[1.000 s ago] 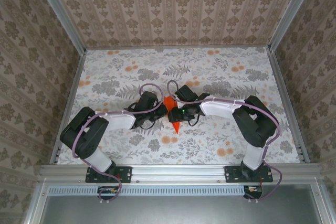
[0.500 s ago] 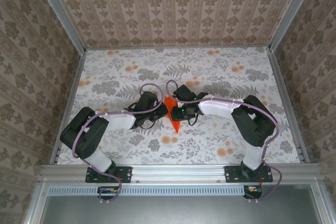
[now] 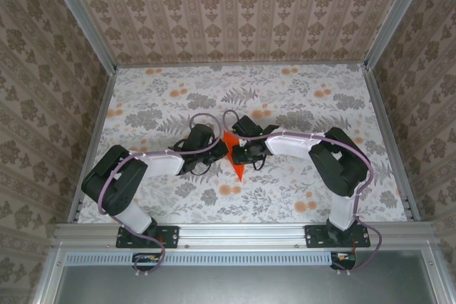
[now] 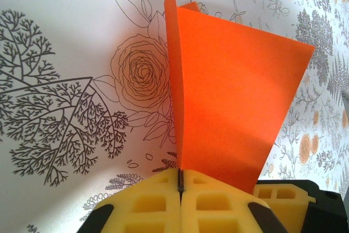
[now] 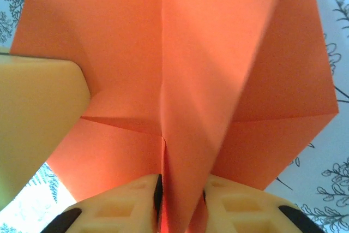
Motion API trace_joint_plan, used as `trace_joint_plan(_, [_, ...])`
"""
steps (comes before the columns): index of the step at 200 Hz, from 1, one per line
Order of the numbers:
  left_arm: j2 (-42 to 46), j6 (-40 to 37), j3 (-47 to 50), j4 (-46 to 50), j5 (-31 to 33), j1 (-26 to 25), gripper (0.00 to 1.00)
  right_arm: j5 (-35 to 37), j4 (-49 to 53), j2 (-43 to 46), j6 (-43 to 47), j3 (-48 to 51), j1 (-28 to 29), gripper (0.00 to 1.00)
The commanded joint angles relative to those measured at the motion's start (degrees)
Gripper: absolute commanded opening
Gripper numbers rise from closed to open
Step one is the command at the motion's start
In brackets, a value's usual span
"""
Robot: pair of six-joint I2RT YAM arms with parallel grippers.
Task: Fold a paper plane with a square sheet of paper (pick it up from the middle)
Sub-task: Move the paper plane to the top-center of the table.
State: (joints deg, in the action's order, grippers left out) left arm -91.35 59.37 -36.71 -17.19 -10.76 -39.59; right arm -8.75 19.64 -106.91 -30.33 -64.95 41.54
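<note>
Since a second ago the right arm's elbow has swung a little to the left and its end effector (image 3: 242,153) has crept leftward with it, while the left arm looks unchanged. Both end effectors meet near the middle of the flower-printed surface (image 3: 320,112), closer to its near edge than to the far wall, and the orange paper (image 3: 231,142) sits between them with its sharp tip pointing toward the arm bases. The left end effector (image 3: 221,153) comes in from the left side of the paper and the right one from the right. From the left wrist camera, the left end effector (image 4: 180,185) is clenched on the orange paper (image 4: 229,102): its yellow pads (image 4: 147,203) are pressed together with the paper's edge caught in the seam, and the sheet stands up on edge from them, one thin flap rising straight and a broad flap spreading to the right above the surface (image 4: 60,36). From the right wrist camera, the right end effector (image 5: 181,195) is closing on the centre fold of the orange paper (image 5: 229,58) between its two pads (image 5: 234,208), with creased flaps fanning out on both sides (a long crease runs straight up the middle). A yellow finger (image 5: 38,118) overlaps the paper's left flap in that view.
</note>
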Motion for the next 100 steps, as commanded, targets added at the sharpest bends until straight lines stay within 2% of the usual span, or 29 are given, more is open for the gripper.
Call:
trace_joint_plan(1, [1.1,-0.4,-0.1,0.8,-0.7,0.6,0.16,3.0,3.0,-0.6,-1.1,-1.6,0.3,0.17])
trace_joint_plan(29, [4.3,-2.7,-1.3,6.7,0.8,2.1,0.39,7.6,6.7,1.7,-1.4,-2.5,-0.1,0.13])
trace_joint_plan(61, [9.1,-6.6,-3.2,17.2,3.7,4.9,0.66,12.6,11.6,4.0,0.3,-4.6,-2.4,0.12])
trace_joint_plan(100, [13.9,-8.3,-1.7,23.5,7.0,8.9,0.85,14.3,14.8,1.3,3.8,-9.5,-7.6,0.12])
